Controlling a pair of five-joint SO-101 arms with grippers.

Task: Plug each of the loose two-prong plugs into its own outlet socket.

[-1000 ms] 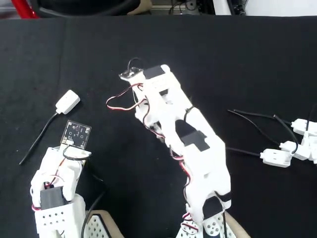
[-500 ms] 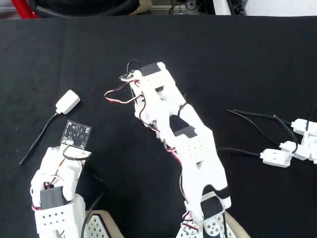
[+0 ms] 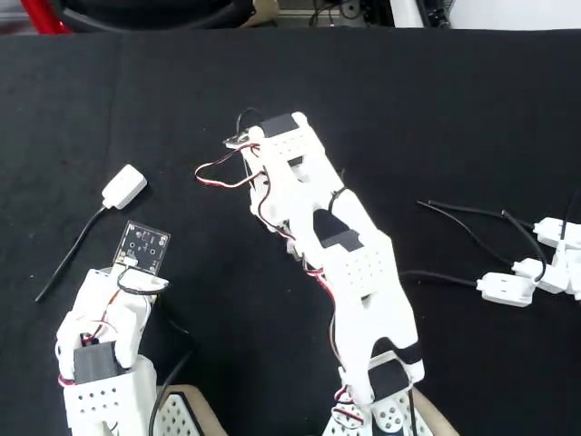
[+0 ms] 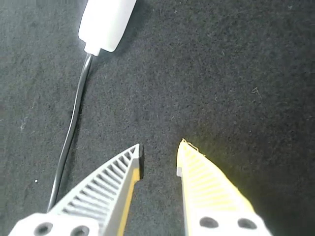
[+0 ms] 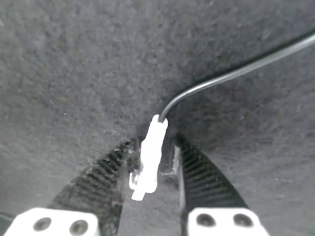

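Both fingers of the right gripper (image 5: 153, 145) are still part open around a small white plug (image 5: 150, 157), with it between their ribbed inner faces just above the black mat (image 5: 74, 64). The plug stands roughly in line with the fingers, and a thin dark cord (image 5: 236, 71) leaves its far end and curves away across the mat. From above, the right arm (image 3: 345, 263) stretches from the near edge toward the middle of the table and covers its own gripper.

At the near left corner, the left arm (image 3: 100, 318) sits folded low. The left gripper (image 4: 160, 146) is nearly shut, with bare mat between its two pointed fingers and nothing held. A second plug (image 4: 106, 22), white and blocky, lies on the mat ahead of that gripper, well apart from the fingertips. Its cord (image 4: 74, 123) trails back past the pale finger.

Several white connectors (image 3: 504, 289) with dark leads lie clustered at the right edge of the mat, far from both arms.
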